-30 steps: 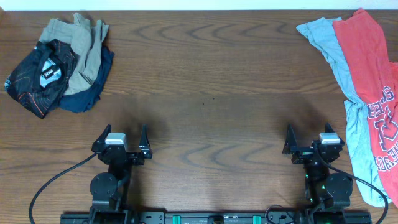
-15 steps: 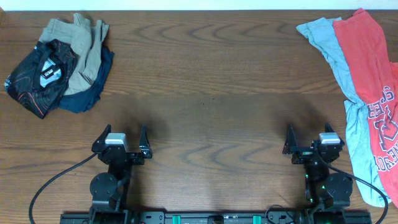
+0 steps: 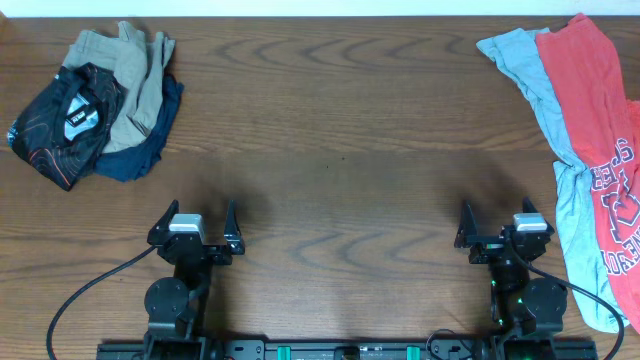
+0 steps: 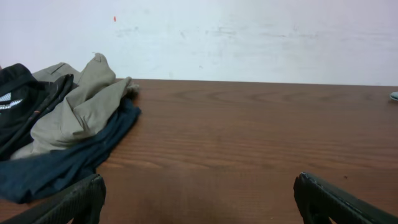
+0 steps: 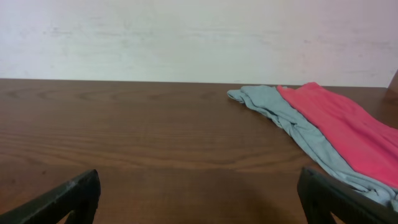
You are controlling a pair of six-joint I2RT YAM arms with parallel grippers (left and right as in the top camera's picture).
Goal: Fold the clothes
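Nothing moved since a second ago: the crumpled black jersey point(image 3: 62, 125) lies against the left side of the khaki shorts point(image 3: 135, 80), cropped at the left wrist view's edge, its logos unreadable, while the left gripper point(image 3: 196, 226) and the right gripper point(image 3: 503, 232), well apart from the shorts, are both spread wide and empty.

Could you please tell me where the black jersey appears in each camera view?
Overhead: black jersey, upper left.
Left wrist: left edge, partly cut off.
Right wrist: not in it.
Landmark: khaki shorts lying against it, in overhead and left wrist.
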